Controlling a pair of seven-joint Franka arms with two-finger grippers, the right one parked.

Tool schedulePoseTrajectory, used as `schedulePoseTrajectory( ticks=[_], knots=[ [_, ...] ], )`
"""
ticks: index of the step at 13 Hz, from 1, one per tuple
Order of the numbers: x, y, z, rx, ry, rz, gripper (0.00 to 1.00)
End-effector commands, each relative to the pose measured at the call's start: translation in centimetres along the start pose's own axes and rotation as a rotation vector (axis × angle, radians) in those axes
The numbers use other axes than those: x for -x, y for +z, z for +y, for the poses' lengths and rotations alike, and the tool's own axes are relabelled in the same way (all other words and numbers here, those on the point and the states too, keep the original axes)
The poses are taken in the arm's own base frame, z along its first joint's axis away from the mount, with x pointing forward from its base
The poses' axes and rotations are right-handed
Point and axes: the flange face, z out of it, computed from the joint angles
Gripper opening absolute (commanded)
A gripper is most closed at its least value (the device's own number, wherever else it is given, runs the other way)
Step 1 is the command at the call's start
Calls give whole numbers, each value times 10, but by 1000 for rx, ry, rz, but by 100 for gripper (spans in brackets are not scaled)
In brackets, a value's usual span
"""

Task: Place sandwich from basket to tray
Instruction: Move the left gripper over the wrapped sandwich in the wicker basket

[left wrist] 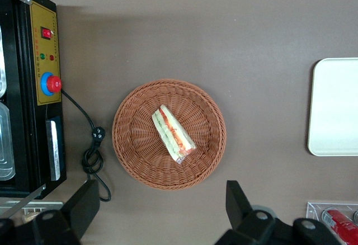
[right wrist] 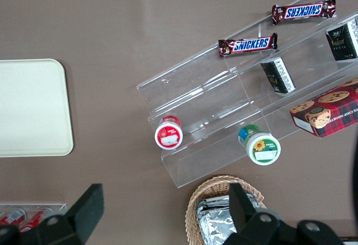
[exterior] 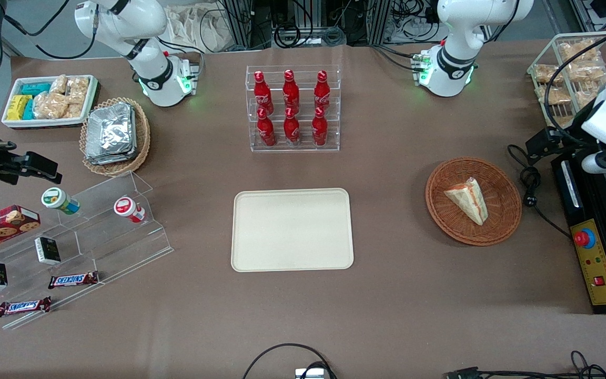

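You are at the very start: the sandwich [exterior: 467,199] is not picked up yet. It lies in the middle of the round basket [exterior: 503,221], toward the working arm's end of the counter [exterior: 397,295]. The tray [exterior: 292,230] sits well apart from the basket, flat on the counter, with nothing on it.

Your gripper [left wrist: 159,214] hangs high above the counter, looking down at the basket. Its two fingers [left wrist: 85,203] are spread wide apart and hold nothing. It is roughly over the sandwich; it hangs above the middle of the basket.

I think your next move is to bring the gripper straight down. You may need to turn it so one finger goes on each flat bread side.

The sandwich is a small wedge, like a slice of pie. Its bread is pale and looks soft, so I would squeeze gently. You can see red, orange and green stripes on its edge. The basket is brown woven wicker, bumpy, with a low sloping wall. The tray is cream, smooth and flat, with round corners and a low rim.
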Motion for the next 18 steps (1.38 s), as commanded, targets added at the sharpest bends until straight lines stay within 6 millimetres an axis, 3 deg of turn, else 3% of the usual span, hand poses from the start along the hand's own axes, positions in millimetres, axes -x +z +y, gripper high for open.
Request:
schedulePoseTrajectory(
  ticks=[1,5,11,18],
  knots=[
    [1,0,1,1,-3,-20,100],
    [-6,17,4,-3,-25,-51,100],
    [5,92,14,-2,-259,-61,100],
    [40,197,15,8,-462,-50,100]
  ],
)
